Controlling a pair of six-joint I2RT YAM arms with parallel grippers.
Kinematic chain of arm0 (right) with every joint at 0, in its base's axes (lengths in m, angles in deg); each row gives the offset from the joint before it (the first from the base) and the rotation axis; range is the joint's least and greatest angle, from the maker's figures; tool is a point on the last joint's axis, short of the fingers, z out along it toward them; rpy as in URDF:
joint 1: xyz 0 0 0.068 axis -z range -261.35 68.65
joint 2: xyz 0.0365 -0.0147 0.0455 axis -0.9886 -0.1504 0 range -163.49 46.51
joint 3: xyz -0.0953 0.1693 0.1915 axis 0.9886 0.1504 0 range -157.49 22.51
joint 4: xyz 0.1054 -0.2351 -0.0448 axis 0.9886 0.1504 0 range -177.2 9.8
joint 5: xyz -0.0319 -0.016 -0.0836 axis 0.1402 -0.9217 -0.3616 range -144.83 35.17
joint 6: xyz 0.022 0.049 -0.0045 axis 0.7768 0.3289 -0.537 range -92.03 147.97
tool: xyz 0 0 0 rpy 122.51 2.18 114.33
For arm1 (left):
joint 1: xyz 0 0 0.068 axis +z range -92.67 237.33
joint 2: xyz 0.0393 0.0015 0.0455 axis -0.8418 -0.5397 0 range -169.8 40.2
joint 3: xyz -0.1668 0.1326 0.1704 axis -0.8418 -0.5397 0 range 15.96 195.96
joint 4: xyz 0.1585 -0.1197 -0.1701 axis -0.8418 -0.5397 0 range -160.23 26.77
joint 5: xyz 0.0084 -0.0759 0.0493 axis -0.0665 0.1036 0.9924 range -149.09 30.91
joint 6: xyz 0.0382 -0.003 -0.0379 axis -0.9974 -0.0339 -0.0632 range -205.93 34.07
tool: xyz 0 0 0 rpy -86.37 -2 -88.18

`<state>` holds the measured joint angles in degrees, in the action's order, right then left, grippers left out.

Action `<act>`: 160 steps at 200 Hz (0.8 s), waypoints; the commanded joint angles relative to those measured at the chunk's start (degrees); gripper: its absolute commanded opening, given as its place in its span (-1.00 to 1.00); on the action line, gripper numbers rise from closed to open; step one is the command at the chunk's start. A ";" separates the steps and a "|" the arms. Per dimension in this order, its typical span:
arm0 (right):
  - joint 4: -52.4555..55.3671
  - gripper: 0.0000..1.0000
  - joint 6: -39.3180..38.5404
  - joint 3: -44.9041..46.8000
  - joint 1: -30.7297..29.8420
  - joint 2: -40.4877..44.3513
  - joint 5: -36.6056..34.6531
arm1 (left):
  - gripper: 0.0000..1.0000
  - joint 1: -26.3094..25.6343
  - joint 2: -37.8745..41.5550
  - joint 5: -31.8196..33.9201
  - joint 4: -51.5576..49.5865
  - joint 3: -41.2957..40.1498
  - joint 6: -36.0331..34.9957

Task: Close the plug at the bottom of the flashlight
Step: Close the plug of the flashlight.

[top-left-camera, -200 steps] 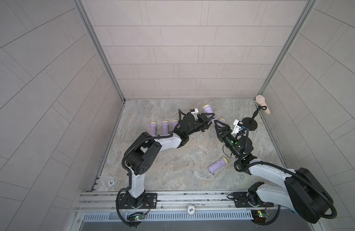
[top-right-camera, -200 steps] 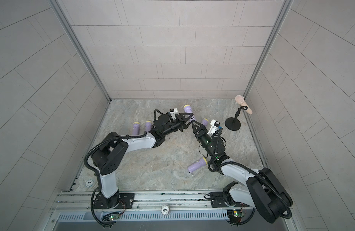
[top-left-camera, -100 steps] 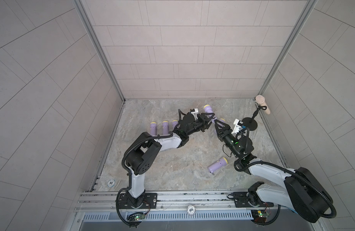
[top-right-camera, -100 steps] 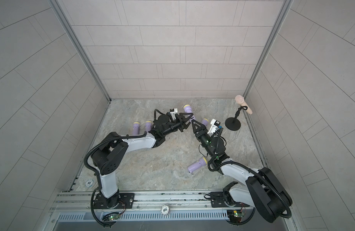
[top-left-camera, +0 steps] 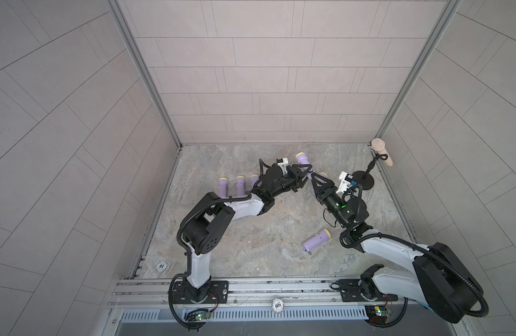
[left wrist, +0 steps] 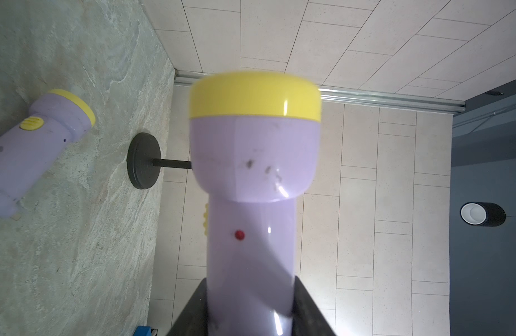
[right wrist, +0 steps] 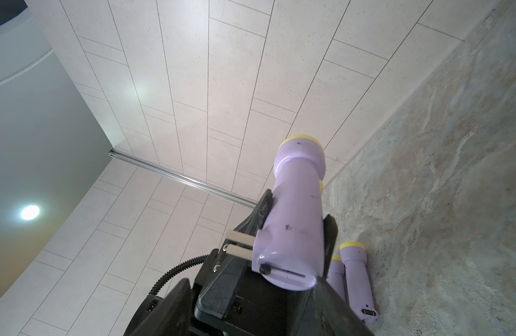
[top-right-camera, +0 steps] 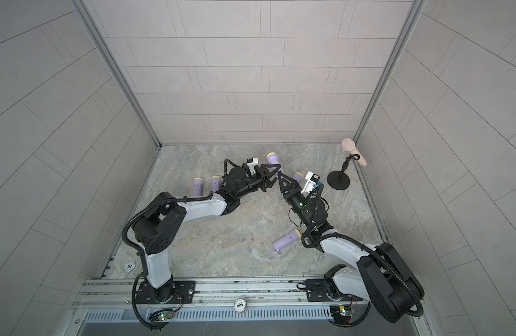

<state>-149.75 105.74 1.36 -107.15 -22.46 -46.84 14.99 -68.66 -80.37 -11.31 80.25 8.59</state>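
- The left gripper [top-left-camera: 304, 171] is clamped on the handle of a purple flashlight [left wrist: 251, 203], holding it off the table [top-left-camera: 251, 256] toward the back.
- The plug [right wrist: 240, 245] sticks out sideways at the flashlight's bottom end, two white prongs showing.
- The right gripper [right wrist: 252, 280] sits at that bottom end, jaws apart, not gripping.
- A spare flashlight [top-left-camera: 316, 240] lies on the table.

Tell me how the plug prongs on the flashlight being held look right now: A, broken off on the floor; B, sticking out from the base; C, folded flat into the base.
B: in the right wrist view, two pale prongs jut out sideways from the bottom end of the lifted flashlight.
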 commanded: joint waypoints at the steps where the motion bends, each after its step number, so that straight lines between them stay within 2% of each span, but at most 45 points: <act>1: -1.94 0.34 -0.28 -1.00 0.36 -0.70 0.49 | -1.00 -0.46 2.34 -0.54 3.54 -0.42 1.28; 160: -5.88 0.25 0.29 -0.80 0.38 -2.04 -0.46 | -1.00 -0.98 2.07 0.21 6.13 -1.69 2.38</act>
<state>-152.63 105.96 1.36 -107.04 -25.13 -47.37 14.40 -68.55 -79.78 -8.60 78.81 9.69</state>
